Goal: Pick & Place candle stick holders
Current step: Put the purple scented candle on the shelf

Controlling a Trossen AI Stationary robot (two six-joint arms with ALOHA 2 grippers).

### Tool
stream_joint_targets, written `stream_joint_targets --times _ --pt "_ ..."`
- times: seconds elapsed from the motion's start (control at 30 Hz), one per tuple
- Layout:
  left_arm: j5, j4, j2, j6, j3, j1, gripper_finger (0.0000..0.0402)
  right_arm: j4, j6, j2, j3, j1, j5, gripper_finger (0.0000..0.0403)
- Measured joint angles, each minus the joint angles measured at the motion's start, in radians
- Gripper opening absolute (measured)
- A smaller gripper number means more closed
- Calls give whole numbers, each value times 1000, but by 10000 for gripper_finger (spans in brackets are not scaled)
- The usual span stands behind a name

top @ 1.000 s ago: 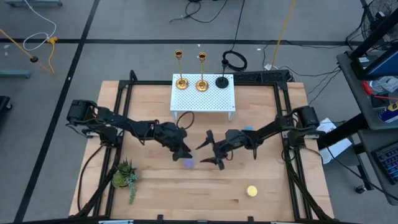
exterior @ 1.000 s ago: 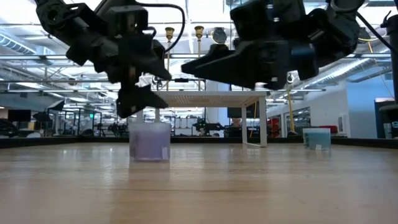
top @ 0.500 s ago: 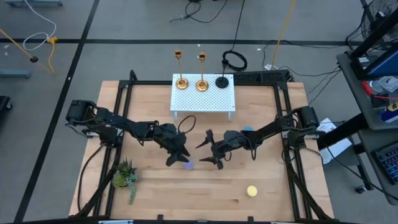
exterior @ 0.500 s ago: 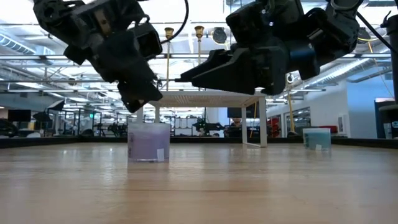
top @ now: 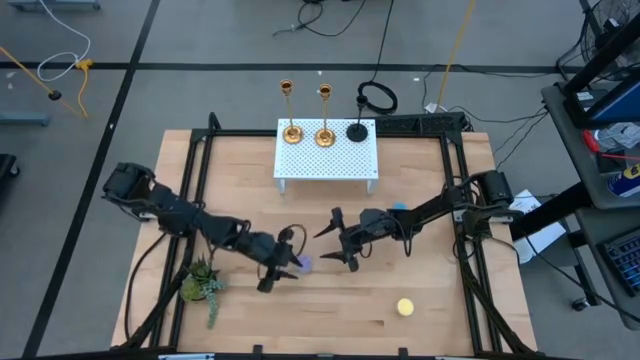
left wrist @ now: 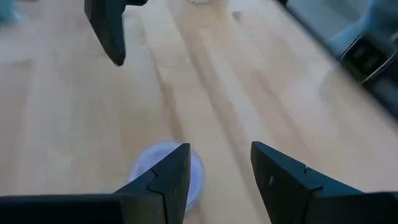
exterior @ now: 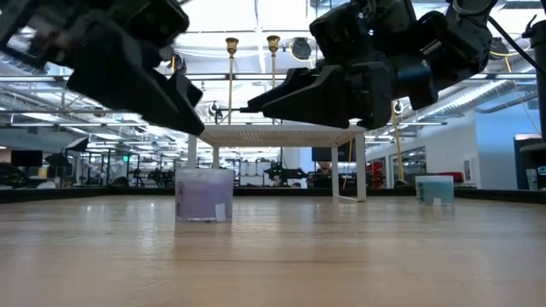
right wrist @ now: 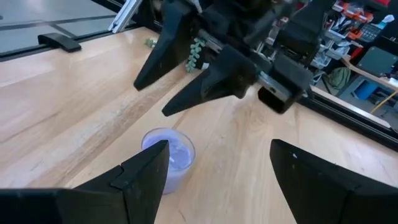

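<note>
**Your table count**

You have three candle stick holders: two gold (top: 291, 131) (top: 324, 134), one black (top: 357, 131). You have three small round pieces: one purple (top: 303, 264), one blue (top: 399, 208), one yellow (top: 405, 307). One plant sprig (top: 200, 280) sits at eight o'clock.

Both arms reach inward, grippers facing each other mid-table.
Left gripper (top: 277, 277) hangs low, fingers parted; right gripper (top: 338, 240) fingers spread wide (neither gripping anything).

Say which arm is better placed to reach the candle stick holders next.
Probably the right. Its open gripper hovers nearer the white stand carrying the gold holders and black holder; the left gripper, also open, sits farther back by the purple piece.
</note>
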Motion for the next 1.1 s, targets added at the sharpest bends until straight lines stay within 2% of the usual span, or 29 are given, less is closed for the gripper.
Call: stream_joint_targets --times 0.1,0.17,0.33,0.57,0.8,0.9,1.0,1.1 --pt "-91 -15 0 98 0 -33 172 0 0 0 0 0 0 279" --pt "-108 -14 6 88 0 -31 172 8 0 0 0 0 0 279" --pt "-106 -16 9 -30 1 -18 172 16 4 0 0 1 0 279" --pt "-91 -12 22 -50 1 -17 172 16 52 0 0 1 0 279" --pt "-96 -7 114 -72 40 -16 172 16 53 0 -1 1 0 279" --pt "-96 -81 133 -38 78 -16 172 16 53 0 -1 1 0 279" --pt "-96 -142 133 -36 95 -8 161 15 53 0 -1 1 0 279" --pt "-99 -160 132 -53 96 6 132 15 53 0 -1 1 0 279"
